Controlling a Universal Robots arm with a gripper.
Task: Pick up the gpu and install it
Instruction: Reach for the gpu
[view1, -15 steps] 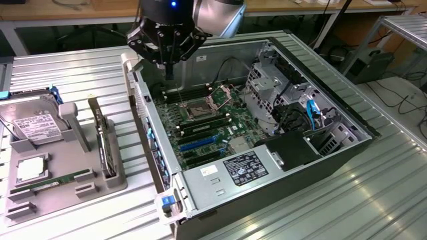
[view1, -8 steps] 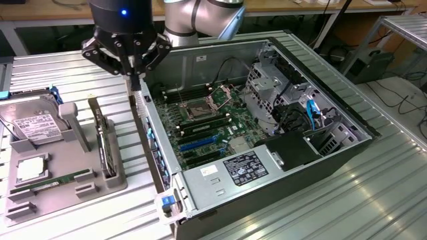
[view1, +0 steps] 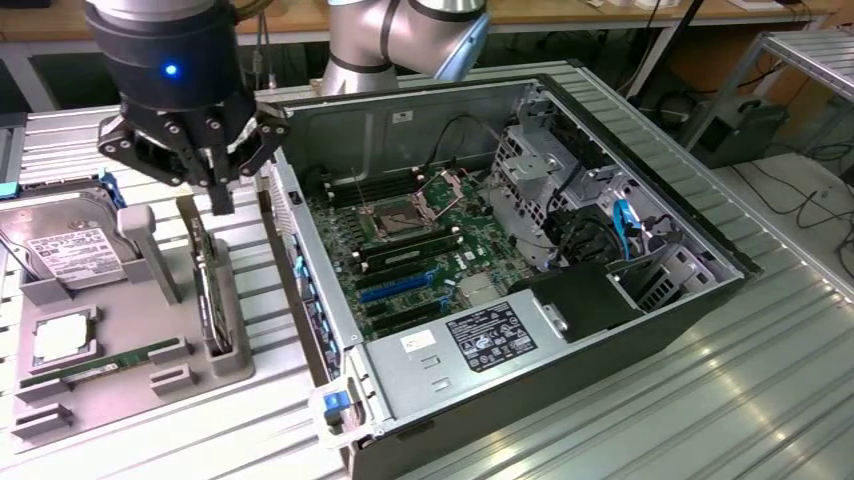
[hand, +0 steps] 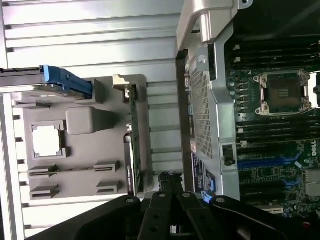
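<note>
The gpu (view1: 207, 290) stands on edge in a slot of the grey holder tray (view1: 127, 390) at the exterior view's left, a thin dark card beside the open computer case. My gripper (view1: 220, 200) hangs just above the card's far end, with its fingers pressed together and nothing between them. In the wrist view the gpu (hand: 131, 135) runs along the tray's edge, and the gripper (hand: 170, 182) sits slightly off the card, toward the case.
The open case (view1: 694, 290) lies on its side with the motherboard (view1: 414, 250), its CPU socket (hand: 282, 92) and blue slots (view1: 394, 285) exposed. The tray also holds a hard drive (view1: 67, 250), a CPU (view1: 60, 340) and a green RAM stick (view1: 100, 362).
</note>
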